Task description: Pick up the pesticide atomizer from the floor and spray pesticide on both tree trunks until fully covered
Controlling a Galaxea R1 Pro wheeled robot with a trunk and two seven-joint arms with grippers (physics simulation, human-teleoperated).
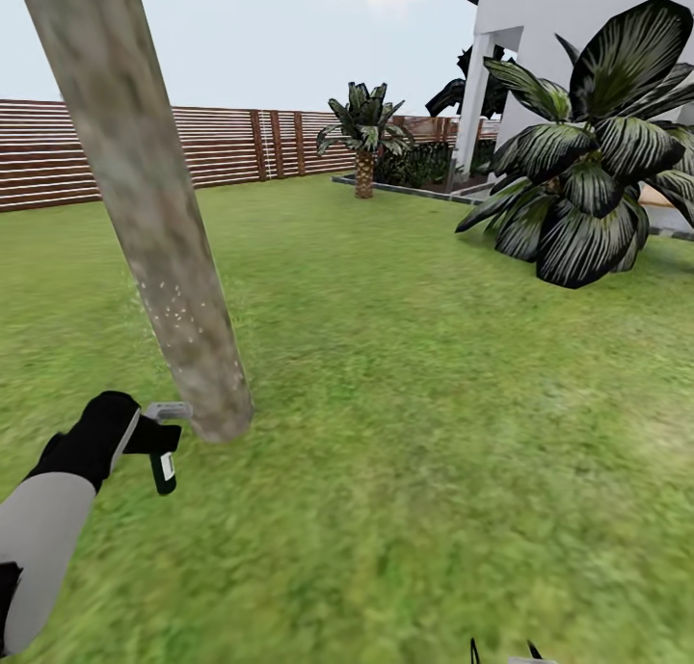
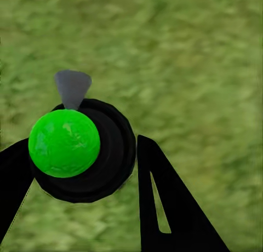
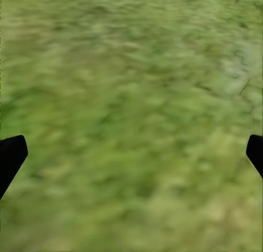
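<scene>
We are clamping the small black pesticide atomizer point(image 1: 159, 449) in our left gripper point(image 1: 135, 433), its grey head beside the leaning mottled grey-beige tree trunk point(image 1: 154, 221), where whitish pesticide specks point(image 1: 173, 307) are showing. Next, we judge, more spraying on bare bark. Our right gripper point(image 3: 131, 153) is spread, empty.

No readable text anywhere.
The pesticide atomizer point(image 1: 162, 449) carries a white label, too small to read.
</scene>
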